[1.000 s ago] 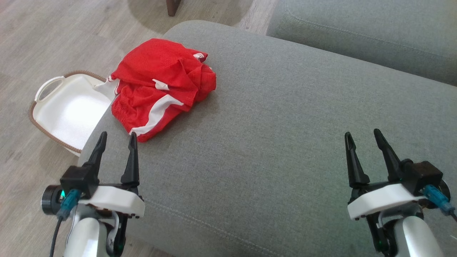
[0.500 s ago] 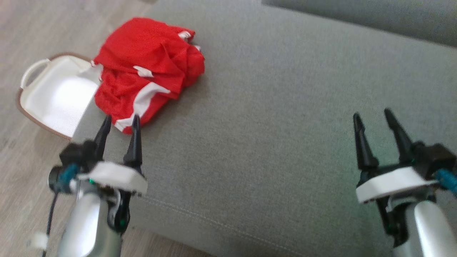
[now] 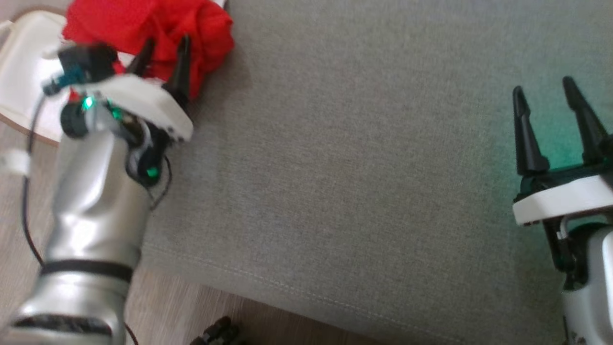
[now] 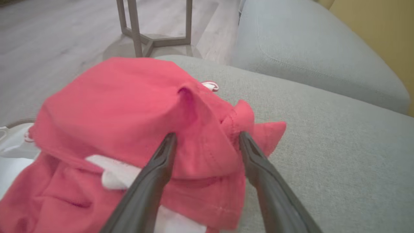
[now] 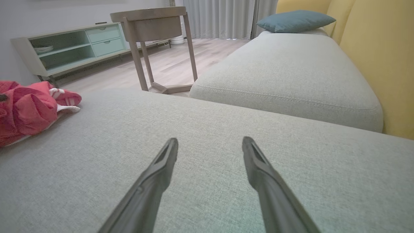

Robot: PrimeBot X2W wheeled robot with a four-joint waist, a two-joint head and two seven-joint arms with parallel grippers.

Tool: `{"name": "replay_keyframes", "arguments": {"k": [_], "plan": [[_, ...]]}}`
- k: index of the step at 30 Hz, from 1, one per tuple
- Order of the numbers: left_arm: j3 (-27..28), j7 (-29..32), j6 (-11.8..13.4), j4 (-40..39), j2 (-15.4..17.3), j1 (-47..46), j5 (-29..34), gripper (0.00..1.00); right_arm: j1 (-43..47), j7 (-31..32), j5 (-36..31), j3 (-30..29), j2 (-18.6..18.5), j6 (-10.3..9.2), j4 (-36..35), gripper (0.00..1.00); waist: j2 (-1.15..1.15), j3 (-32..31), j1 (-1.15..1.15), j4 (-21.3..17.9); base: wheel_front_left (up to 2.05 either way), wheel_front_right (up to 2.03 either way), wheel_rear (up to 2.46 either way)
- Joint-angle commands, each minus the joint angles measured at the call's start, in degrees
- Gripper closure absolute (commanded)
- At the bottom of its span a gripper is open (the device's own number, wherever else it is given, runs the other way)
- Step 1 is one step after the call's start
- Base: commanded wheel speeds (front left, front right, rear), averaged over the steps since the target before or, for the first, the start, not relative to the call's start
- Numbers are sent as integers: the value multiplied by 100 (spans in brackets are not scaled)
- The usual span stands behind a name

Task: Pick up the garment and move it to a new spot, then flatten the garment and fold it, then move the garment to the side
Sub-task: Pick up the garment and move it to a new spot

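Note:
A crumpled red garment point(image 3: 196, 28) with white trim lies at the left end of the grey sofa cushion point(image 3: 364, 167), partly cut off by the head view's top edge. My left gripper point(image 3: 166, 43) is open over it, its two fingers straddling a raised red fold point(image 4: 203, 142) in the left wrist view. My right gripper point(image 3: 544, 91) is open above bare cushion at the right, far from the garment; the right wrist view has the garment point(image 5: 29, 110) at its left edge.
A white basket point(image 3: 24, 81) with a brown rim stands on the wooden floor beside the cushion's left end. A wooden side table point(image 5: 152, 38) and a second grey cushion point(image 5: 284, 71) lie beyond. A yellow backrest point(image 5: 385, 58) rises on the right.
The camera has tilted down, shifting the whole picture. My left gripper has reached forward from short of the garment to over it, still open. The right gripper stays open.

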Motion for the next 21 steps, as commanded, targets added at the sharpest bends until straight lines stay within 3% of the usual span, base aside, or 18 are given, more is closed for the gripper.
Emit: {"name": "replay_keyframes", "arguments": {"k": [1,9,10,11,12,21], "plan": [[-18,170,-32,77,418,-389,-287,0,-118,42,-21,101,-83,43,-275,0,0,329,0,-106,0,0,0],[-666,1028,-33,1087,878,-1263,-1047,0,-205,138,-15,103,-145,43,-414,0,0,579,0,-210,0,0,0],[-728,1067,-33,1178,915,-1340,-1060,51,-206,146,-17,97,-146,43,-424,0,0,591,0,-215,0,0,0],[-768,1046,-33,1256,953,-1414,-1060,86,-207,154,-19,88,-144,43,-432,0,0,601,0,-218,0,0,0],[-802,1005,-33,1329,983,-1479,-1054,100,-208,161,-21,75,-139,43,-435,0,0,608,0,-220,0,0,0],[-827,-279,96,1558,1128,-1769,-864,100,-121,161,-37,-56,-53,43,-364,0,0,369,0,-145,0,0,0]]}}
